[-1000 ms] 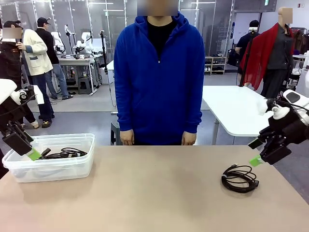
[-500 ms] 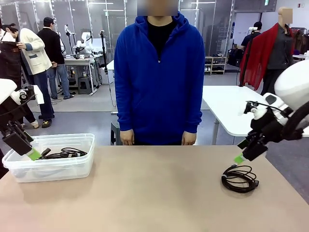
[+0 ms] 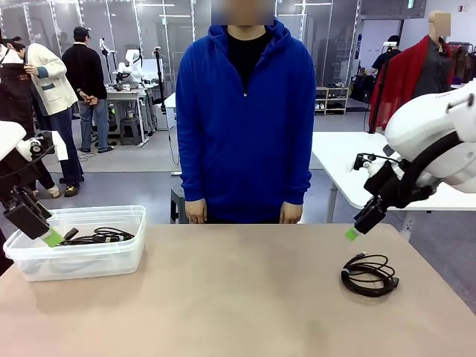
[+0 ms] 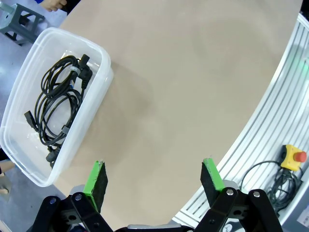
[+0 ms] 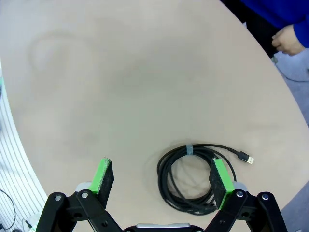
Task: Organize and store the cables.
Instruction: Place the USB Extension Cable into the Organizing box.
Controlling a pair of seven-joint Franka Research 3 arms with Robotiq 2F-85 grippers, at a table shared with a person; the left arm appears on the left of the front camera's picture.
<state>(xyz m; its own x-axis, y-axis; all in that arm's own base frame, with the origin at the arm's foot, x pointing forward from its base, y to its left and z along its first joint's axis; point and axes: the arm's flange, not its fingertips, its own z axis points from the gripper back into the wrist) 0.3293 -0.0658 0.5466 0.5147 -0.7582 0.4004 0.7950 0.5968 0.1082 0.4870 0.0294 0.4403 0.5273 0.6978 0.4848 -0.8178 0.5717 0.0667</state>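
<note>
One cable (image 3: 370,274), a thin black cord wound in a round coil with a USB plug end, lies on the tan table at the right. My right gripper (image 3: 352,234) hangs open just above and left of it. In the right wrist view the coil (image 5: 203,146) lies under my right gripper (image 5: 161,166), mostly near the right-hand finger. Several more coiled cables (image 3: 100,236) lie in a clear plastic bin (image 3: 74,262) at the left. My left gripper (image 3: 52,238) hovers open to the near side of the bin, holding nothing. The left wrist view shows those cables (image 4: 60,106) in the bin (image 4: 104,72), beyond my left gripper (image 4: 154,176).
A person in a blue hoodie stands at the far edge, hands (image 3: 195,212) hanging at the sides. A wide stretch of bare table (image 3: 238,297) lies between bin and coil. An emergency-stop button (image 4: 294,158) sits beyond the table's near edge.
My right arm has swung left and down, carrying its open gripper from beside the coil to above its left side. The left arm has not moved.
</note>
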